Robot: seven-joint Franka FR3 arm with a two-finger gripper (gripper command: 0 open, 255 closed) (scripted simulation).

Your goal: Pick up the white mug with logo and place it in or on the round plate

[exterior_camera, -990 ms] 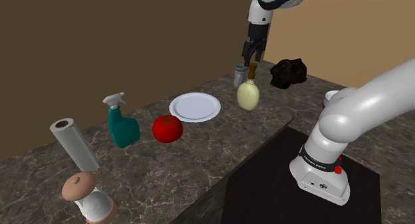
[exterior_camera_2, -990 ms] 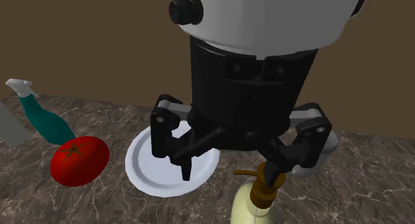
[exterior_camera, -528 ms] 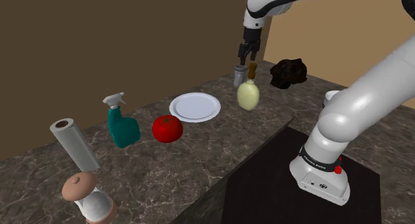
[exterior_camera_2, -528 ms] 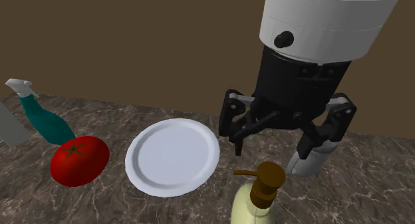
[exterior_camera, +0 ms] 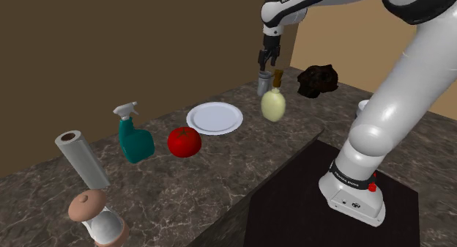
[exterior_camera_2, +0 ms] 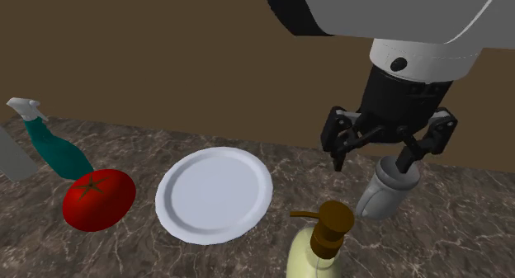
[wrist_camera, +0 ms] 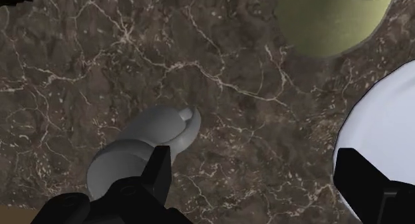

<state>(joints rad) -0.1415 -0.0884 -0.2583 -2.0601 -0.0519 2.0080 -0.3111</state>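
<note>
Two black fingers of the pincer [wrist_camera: 256, 169] stand spread wide, pinching nothing. The mug [wrist_camera: 143, 146] sits on the counter [wrist_camera: 219, 76] directly beneath one finger rather than in the gap between them, and that is the main hazard. A straight drop from here would likely land that fingertip on the mug's rim or wall and knock it over or send it skidding. The mug is drawn plain grey, a smooth, rounded cylinder with a small handle on the side away from the pincer. I can make out no logo on it, and its surface looks slick, so a shallow pinch may slip.

Under the other finger lies the edge of the plate [wrist_camera: 379, 136], round, white and smooth with a shallow raised rim. A shift of the pincer towards it could clip that rim.

Farther out from the pincer stands a soap bottle [exterior_camera_2: 318, 247], pale yellow-green and bulbous with a brown pump. It stands near the mug, so a swinging carry might topple it. The counter is dark, veined stone.
</note>
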